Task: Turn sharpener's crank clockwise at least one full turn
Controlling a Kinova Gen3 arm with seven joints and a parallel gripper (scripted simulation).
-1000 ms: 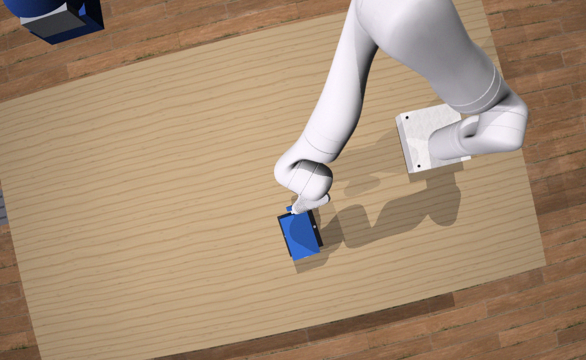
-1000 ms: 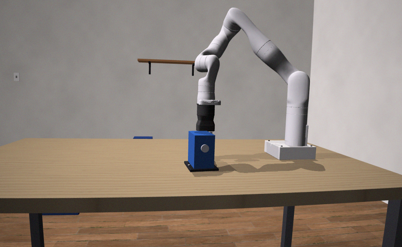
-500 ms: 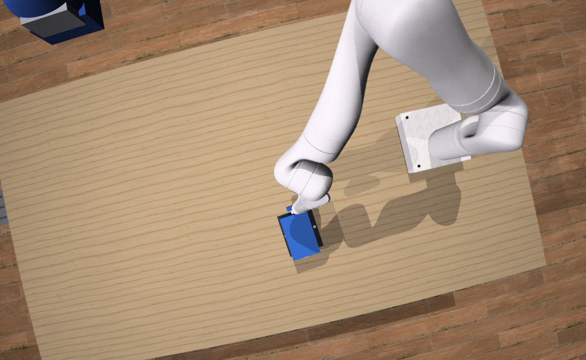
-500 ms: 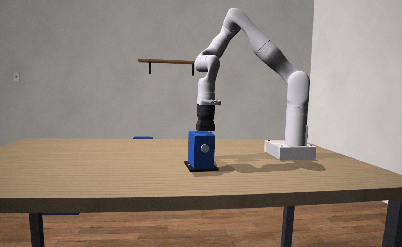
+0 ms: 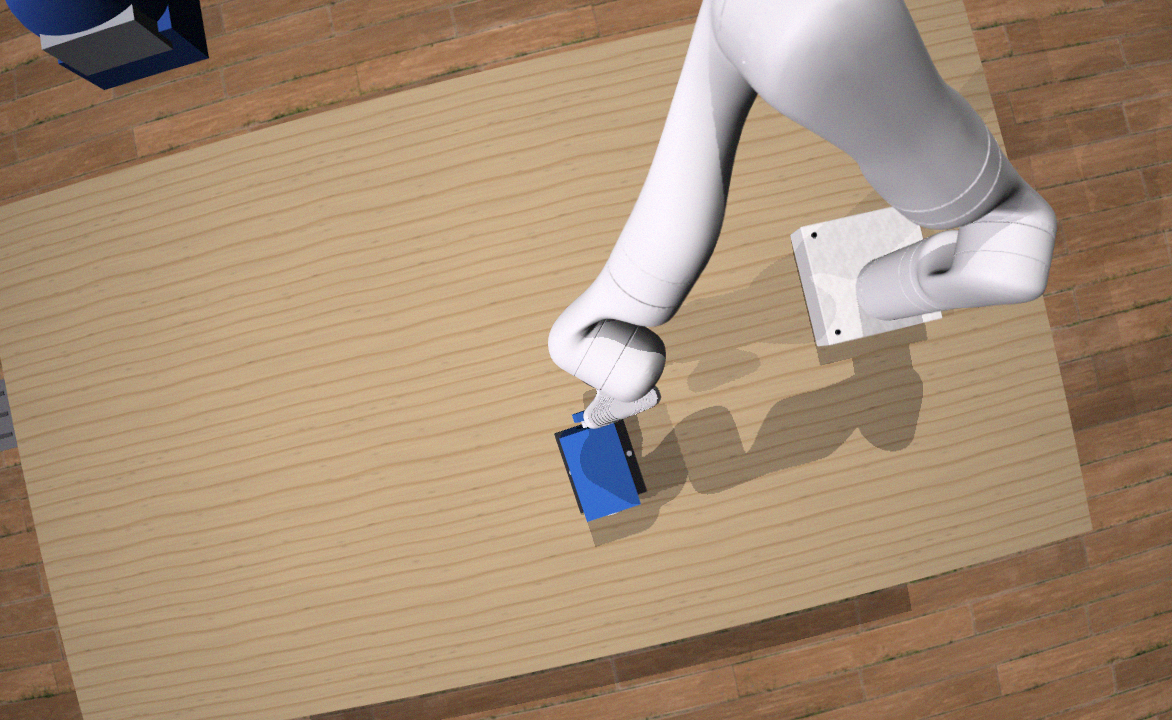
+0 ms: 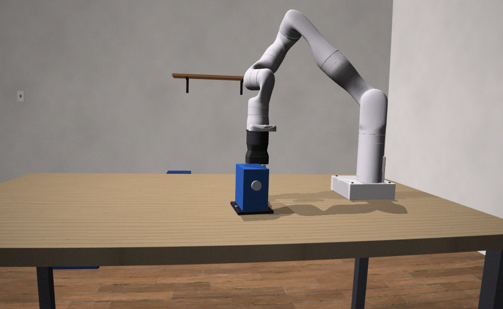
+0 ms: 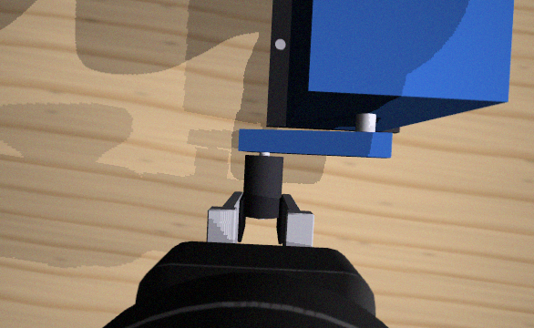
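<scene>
The sharpener is a blue box (image 5: 602,468) on a black base plate, standing on the wooden table; it also shows in the exterior view (image 6: 251,187) and the wrist view (image 7: 404,50). A blue crank arm (image 7: 314,143) sits on a white axle (image 7: 365,122) on the box's far side. A black cylindrical crank handle (image 7: 262,186) sticks out from the arm's right end. My gripper (image 7: 261,210) is shut on this handle, pointing down from above (image 6: 256,151). In the top view the wrist (image 5: 612,402) hides most of the crank.
The arm's white base block (image 5: 850,282) (image 6: 362,187) stands on the table to the right of the sharpener. A round grey disc (image 6: 256,185) is on the sharpener's near face. A wall shelf (image 6: 207,77) hangs behind the arm.
</scene>
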